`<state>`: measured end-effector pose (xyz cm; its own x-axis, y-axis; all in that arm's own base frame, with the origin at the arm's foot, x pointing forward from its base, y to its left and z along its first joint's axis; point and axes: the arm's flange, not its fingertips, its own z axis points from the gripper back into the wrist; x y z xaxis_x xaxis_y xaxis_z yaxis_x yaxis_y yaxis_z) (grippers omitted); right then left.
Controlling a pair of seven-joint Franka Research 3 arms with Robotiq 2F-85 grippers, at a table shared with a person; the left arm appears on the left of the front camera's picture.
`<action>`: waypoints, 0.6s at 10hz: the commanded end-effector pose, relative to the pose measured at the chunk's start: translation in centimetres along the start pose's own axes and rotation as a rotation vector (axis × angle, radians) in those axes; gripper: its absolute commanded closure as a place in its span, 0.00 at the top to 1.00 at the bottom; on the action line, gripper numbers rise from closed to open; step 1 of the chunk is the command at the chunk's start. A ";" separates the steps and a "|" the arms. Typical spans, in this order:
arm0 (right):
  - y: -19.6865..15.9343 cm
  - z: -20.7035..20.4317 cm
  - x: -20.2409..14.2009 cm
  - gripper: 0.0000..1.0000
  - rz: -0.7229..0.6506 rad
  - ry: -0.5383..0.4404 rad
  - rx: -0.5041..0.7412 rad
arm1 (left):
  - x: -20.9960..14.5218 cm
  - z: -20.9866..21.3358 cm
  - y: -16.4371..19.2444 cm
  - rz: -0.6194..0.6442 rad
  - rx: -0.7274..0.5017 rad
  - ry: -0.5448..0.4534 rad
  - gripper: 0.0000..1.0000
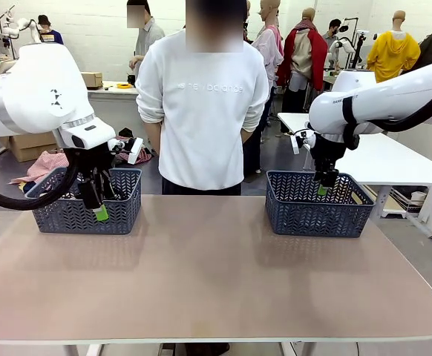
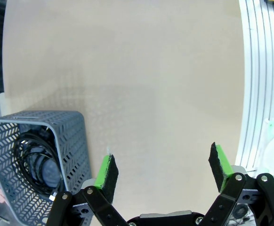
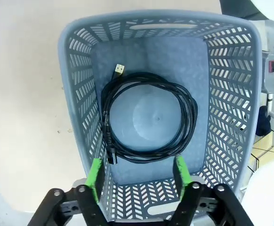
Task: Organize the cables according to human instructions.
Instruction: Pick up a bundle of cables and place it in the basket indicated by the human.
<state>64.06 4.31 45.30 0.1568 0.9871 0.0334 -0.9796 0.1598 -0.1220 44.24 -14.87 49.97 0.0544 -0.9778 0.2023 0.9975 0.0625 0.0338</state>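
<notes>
One black cable (image 3: 191,111) lies coiled flat on the floor of the right grey basket (image 3: 231,94), a USB plug at its end. My right gripper (image 3: 138,165) hangs open just above that basket (image 1: 316,215), with nothing between its green pads; from the front it (image 1: 324,189) sits over the basket's inside. The left basket (image 2: 76,141) holds coiled black cables (image 2: 33,155). My left gripper (image 2: 163,157) is open and empty above bare table beside that basket; in the front view it (image 1: 97,209) hangs before the left basket (image 1: 127,215).
A person in a white sweater (image 1: 201,111) stands at the far edge between the baskets, hands behind the back. The brown tabletop (image 1: 201,274) stretches wide in front of both baskets. A white table (image 1: 401,159) stands behind the right basket.
</notes>
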 end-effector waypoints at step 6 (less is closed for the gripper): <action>0.1 -0.1 0.0 1.00 0.001 0.003 0.013 | -0.1 0.2 0.1 0.004 0.007 0.005 1.00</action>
<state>64.04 4.34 45.21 0.1605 0.9864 0.0361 -0.9807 0.1635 -0.1071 44.24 -14.87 49.97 0.0544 -0.9778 0.2023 0.9975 0.0625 0.0338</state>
